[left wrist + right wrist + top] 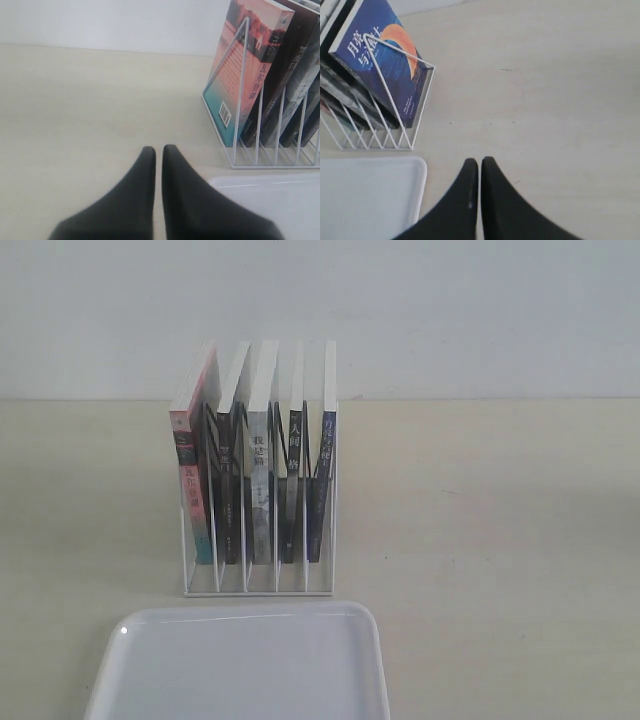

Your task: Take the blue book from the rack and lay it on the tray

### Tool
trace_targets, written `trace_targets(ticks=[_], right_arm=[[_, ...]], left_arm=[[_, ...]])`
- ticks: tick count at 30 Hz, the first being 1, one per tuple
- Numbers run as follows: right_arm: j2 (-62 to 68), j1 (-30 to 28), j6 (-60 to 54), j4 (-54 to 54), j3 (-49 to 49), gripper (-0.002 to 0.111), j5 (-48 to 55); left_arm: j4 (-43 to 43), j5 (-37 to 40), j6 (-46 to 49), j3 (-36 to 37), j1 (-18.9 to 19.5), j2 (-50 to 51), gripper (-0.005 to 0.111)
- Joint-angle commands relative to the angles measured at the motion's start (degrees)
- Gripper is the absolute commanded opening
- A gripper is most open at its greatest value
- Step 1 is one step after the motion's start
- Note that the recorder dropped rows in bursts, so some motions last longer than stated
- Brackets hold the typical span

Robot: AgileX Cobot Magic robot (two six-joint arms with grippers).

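Both grippers are closed and empty. Your right gripper (479, 160) has its fingers pressed together with only a hairline slit between them. The left gripper (159, 149) shows a thin gap at the tips, nothing in it. Both hang above the bench (500, 540); neither touches anything.

The blue book (395, 85) is in the rack (258, 590), in the end slot on your right gripper's side. From that gripper it sits ahead and inboard, toward the left arm, well clear of the fingers. Its cover faces out through the end wire, orange crescent and white characters showing. It stands spine-out, roughly upright, next to a dark-spined book in the neighbouring slot.

The tray (240, 670) is empty. It lies flat on the bench just in front of the rack, close to the rack's base but not touching. One rounded corner is just inboard of your right gripper; another edge is just inboard of the left.

The pink-and-teal book (245, 75) fills the opposite end slot, ahead and inboard of the left gripper. All five slots hold one book each.
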Motion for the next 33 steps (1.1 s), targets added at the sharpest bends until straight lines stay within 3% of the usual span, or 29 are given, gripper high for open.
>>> trace_targets(ticks=[1, 6, 13, 18, 19, 28, 29, 32, 33], right_arm=[[0.63, 10.97, 0.02, -9.16, -0.25, 0.001, -1.33], [2.20, 21.10, 15.34, -26.61, -3.54, 0.001, 0.06], [10.66, 34.85, 22.56, -29.27, -11.90, 0.001, 0.82], [22.53, 44.37, 31.67, -39.74, -21.76, 0.001, 0.83], [27.12, 46.11, 32.53, -41.10, -27.31, 0.001, 3.84], [55.33, 46.16, 31.68, -36.41, -62.40, 0.002, 19.84], [58.25, 46.16, 31.42, -36.41, -64.95, 0.007, 20.99], [66.40, 46.16, 31.02, -37.48, -73.68, 0.042, 24.72], [67.93, 46.16, 32.80, -38.82, -76.06, 0.048, 25.76]], left_arm=[[0.25, -0.25, -0.36, -0.24, 0.06, -0.17, 0.004], [0.25, -0.25, -0.36, -0.24, 0.06, -0.17, 0.004], [0.25, -0.25, -0.36, -0.24, 0.06, -0.17, 0.004], [0.25, -0.25, -0.36, -0.24, 0.06, -0.17, 0.004], [0.25, -0.25, -0.36, -0.24, 0.06, -0.17, 0.004], [0.25, -0.25, -0.36, -0.24, 0.06, -0.17, 0.004], [0.25, -0.25, -0.36, -0.24, 0.06, -0.17, 0.004], [0.25, -0.25, -0.36, -0.24, 0.06, -0.17, 0.004], [0.25, -0.25, -0.36, -0.24, 0.06, -0.17, 0.004]])
